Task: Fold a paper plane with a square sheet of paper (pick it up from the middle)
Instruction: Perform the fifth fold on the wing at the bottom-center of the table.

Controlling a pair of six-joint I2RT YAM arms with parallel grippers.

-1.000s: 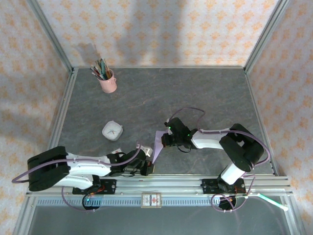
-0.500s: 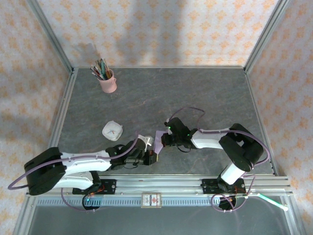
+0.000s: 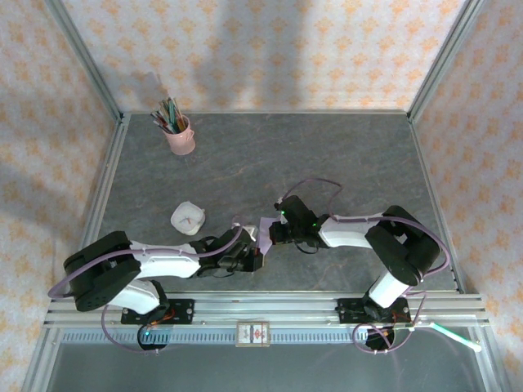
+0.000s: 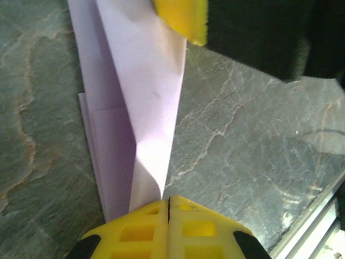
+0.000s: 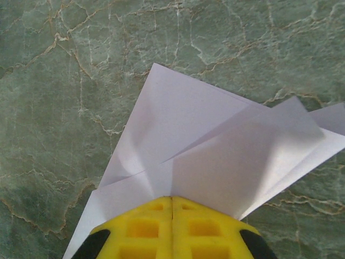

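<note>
We have left claw [image 4: 168, 202] and right claw [image 5: 172, 200] pinched shut on opposite ends of the paper plane [image 4: 145, 81], likely pinning its folds.

Over the past second the left pincer [image 3: 253, 257] has advanced from the near rail [image 3: 286, 304] to just beside the right pincer [image 3: 273, 234]; the folded paper [image 3: 263, 231] between them now spans less.

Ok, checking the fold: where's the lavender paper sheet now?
Top view: the folded lavender paper sheet is front-centre over the grey table, pinched by the left gripper and right gripper.
</note>
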